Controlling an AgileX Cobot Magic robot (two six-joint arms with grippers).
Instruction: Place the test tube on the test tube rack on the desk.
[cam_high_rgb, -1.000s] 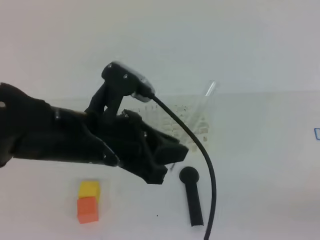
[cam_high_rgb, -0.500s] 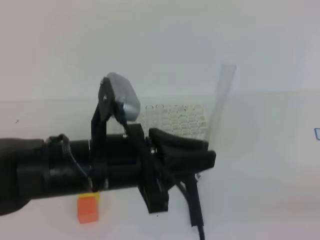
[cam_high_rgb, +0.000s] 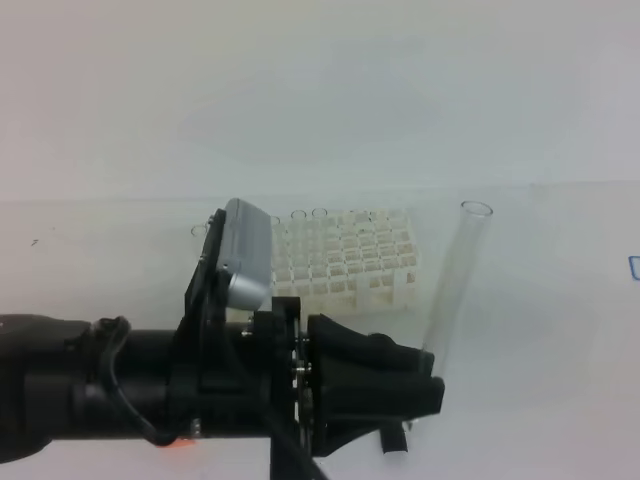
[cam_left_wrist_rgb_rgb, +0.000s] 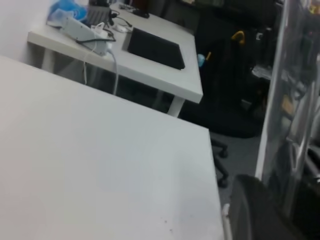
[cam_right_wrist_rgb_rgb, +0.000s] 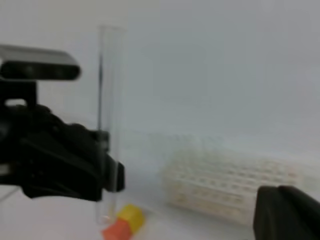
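Note:
The clear test tube (cam_high_rgb: 455, 272) stands nearly upright, mouth up, just right of the white test tube rack (cam_high_rgb: 345, 262) on the white desk (cam_high_rgb: 560, 330). My left gripper (cam_high_rgb: 430, 368) is shut on the tube's lower end. In the right wrist view the tube (cam_right_wrist_rgb_rgb: 107, 115) rises from the left gripper (cam_right_wrist_rgb_rgb: 106, 172), with the rack (cam_right_wrist_rgb_rgb: 235, 186) to its right. In the left wrist view the tube (cam_left_wrist_rgb_rgb: 282, 90) runs up the right edge over the desk (cam_left_wrist_rgb_rgb: 100, 165). Only a dark part of my right gripper (cam_right_wrist_rgb_rgb: 287, 216) shows, at the bottom right corner.
A yellow block (cam_right_wrist_rgb_rgb: 131, 215) and an orange block (cam_right_wrist_rgb_rgb: 116, 231) lie near the tube's base. The black tool's end (cam_high_rgb: 395, 442) peeks out under the left arm. Beyond the desk's edge stand another table (cam_left_wrist_rgb_rgb: 150, 55) and dark chairs.
My left arm has swung and rolled, carrying the tube from over the rack to its right side and standing it more upright. The arm now hides the blocks and most of the black tool.

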